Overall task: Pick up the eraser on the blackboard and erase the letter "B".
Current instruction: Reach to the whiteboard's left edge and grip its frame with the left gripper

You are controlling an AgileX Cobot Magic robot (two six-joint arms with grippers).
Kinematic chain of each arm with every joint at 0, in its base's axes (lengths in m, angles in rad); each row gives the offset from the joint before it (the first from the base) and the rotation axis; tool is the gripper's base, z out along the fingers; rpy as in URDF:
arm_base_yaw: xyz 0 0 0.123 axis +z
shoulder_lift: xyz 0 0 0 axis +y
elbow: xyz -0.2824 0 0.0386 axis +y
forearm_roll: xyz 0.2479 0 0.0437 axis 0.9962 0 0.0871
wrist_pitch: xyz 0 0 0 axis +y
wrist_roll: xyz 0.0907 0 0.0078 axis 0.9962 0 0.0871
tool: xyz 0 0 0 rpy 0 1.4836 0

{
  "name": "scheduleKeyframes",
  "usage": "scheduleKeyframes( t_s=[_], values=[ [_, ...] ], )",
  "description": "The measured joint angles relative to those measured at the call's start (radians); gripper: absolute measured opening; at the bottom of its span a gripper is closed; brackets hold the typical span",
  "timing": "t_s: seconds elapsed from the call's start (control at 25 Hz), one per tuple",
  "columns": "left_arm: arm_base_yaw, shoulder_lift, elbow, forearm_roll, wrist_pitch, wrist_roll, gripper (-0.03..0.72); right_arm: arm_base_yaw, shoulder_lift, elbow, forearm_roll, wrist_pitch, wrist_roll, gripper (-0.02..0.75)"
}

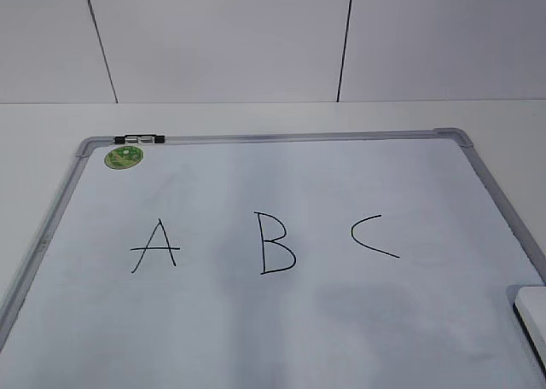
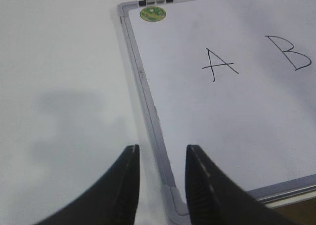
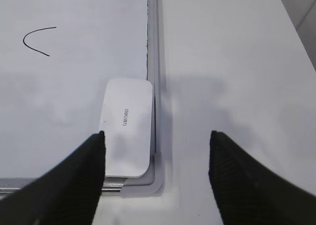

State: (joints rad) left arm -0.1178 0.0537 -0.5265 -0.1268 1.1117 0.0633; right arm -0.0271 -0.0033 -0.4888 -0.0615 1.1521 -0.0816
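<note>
The blackboard [image 1: 256, 321] is a white board with a grey frame, lying flat on the table. It bears a black "A" [image 1: 154, 246], the letter "B" [image 1: 276, 243] in the middle and a "C" [image 1: 372, 237]. The eraser [image 3: 127, 126], white with grey lettering, lies in the board's near right corner; its edge shows in the exterior view [image 1: 532, 314]. My right gripper [image 3: 156, 136] is open wide above that corner, its left finger beside the eraser. My left gripper [image 2: 162, 152] is open over the board's near left frame corner [image 2: 170, 195]. The "B" also shows in the left wrist view [image 2: 291, 52].
A round green sticker [image 1: 124, 157] and a black-and-silver clip [image 1: 140, 138] sit at the board's far left corner. White table [image 3: 232, 62] lies right of the board and more table [image 2: 59, 87] left of it. A panelled wall [image 1: 222, 39] stands behind.
</note>
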Motion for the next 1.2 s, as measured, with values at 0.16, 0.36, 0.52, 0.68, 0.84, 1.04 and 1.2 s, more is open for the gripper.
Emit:
scheduleKeyframes(
  t_s=[0.16,0.36,0.52,0.68,0.84,1.04,1.2],
  values=[
    [0.000,0.111,0.000,0.000,0.000,-0.011,0.239,0.000,0.028,0.000,0.000,0.000,0.000,0.494],
    [0.000,0.284,-0.023,-0.012,0.000,-0.016,0.239,0.000,0.071,-0.002,0.000,0.004,0.000,0.494],
    [0.000,0.416,-0.096,-0.034,0.000,-0.021,0.239,0.000,0.143,-0.003,0.000,0.006,0.000,0.494],
    [0.000,0.537,-0.184,-0.041,0.010,-0.047,0.239,0.000,0.239,-0.004,0.000,0.009,0.002,0.494],
    [0.000,0.653,-0.268,-0.050,0.028,-0.063,0.239,0.000,0.298,-0.017,0.000,0.015,0.040,0.494],
    [0.000,0.822,-0.337,-0.063,0.039,-0.063,0.239,0.000,0.372,-0.032,0.000,0.079,0.072,0.494],
    [0.000,0.985,-0.385,-0.063,0.046,-0.063,0.239,0.000,0.454,-0.055,0.009,0.101,0.121,0.494]
  ],
)
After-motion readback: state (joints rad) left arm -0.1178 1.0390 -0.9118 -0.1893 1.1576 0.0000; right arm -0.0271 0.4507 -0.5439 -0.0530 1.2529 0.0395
